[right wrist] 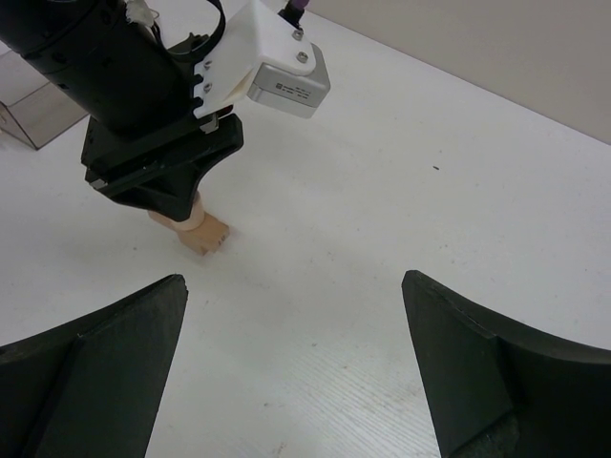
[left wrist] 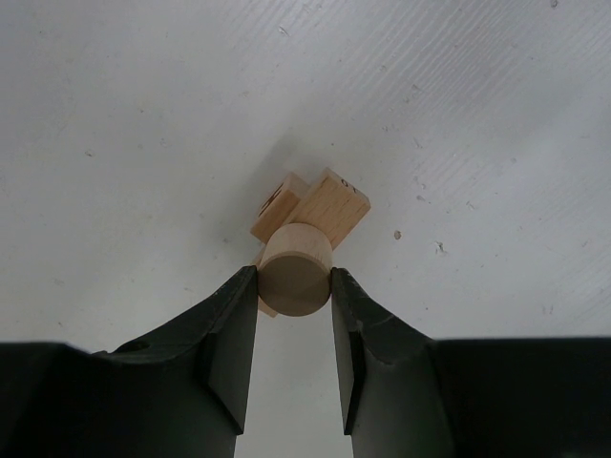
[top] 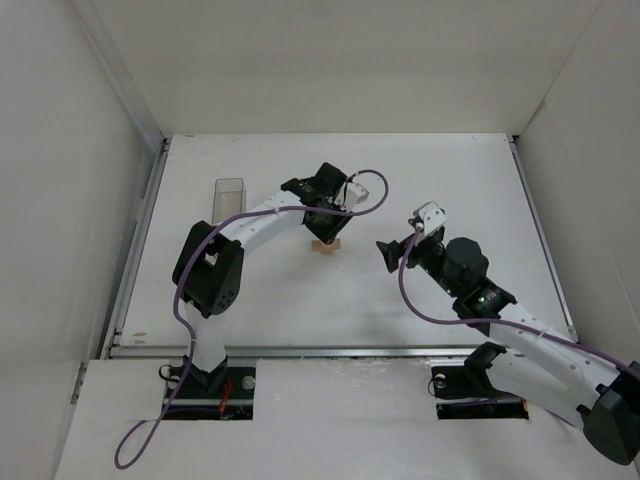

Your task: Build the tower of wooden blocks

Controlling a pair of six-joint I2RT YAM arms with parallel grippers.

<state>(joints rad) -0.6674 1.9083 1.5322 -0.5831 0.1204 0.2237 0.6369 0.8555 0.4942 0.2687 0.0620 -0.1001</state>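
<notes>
My left gripper (left wrist: pixel 294 282) is shut on a pale round wooden cylinder (left wrist: pixel 294 268), its fingers touching both sides. The cylinder sits over two tan wooden blocks (left wrist: pixel 329 206) that lie crossed on the white table. I cannot tell whether it rests on them. In the top view the small stack (top: pixel 326 246) shows just below the left gripper (top: pixel 324 222), near the table's middle. My right gripper (right wrist: pixel 296 315) is open and empty, a short way to the right of the stack (right wrist: pixel 206 235), and it also shows in the top view (top: pixel 386 254).
A clear plastic rectangular box (top: pixel 228 198) stands at the back left of the white table (top: pixel 420 190), and its corner shows in the right wrist view (right wrist: pixel 29 107). Tall white walls enclose the table on the left, back and right.
</notes>
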